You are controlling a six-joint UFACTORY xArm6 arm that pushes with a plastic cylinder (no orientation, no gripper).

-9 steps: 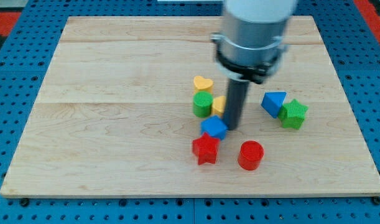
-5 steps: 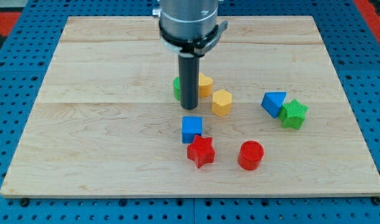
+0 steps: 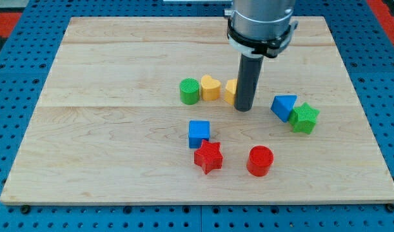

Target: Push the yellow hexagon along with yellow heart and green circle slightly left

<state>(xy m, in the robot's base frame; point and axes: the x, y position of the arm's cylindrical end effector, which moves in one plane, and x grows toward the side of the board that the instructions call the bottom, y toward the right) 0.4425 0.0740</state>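
Note:
The green circle [image 3: 189, 91], the yellow heart [image 3: 211, 87] and the yellow hexagon [image 3: 230, 92] lie in a row near the board's middle, left to right, touching or nearly so. My rod comes down from the view's top and my tip [image 3: 243, 108] rests on the board just right of the yellow hexagon, against it. The rod hides the hexagon's right part.
A blue cube [image 3: 198, 133] and a red star [image 3: 208, 156] lie below the row, a red cylinder [image 3: 260, 160] to their right. A blue triangle [image 3: 284, 106] and a green star [image 3: 304, 118] sit right of my tip. The wooden board [image 3: 119, 142] rests on a blue pegboard.
My tip has swung from left of the heart to right of the hexagon. The hexagon has moved up and now sits beside the heart; the green circle stands uncovered.

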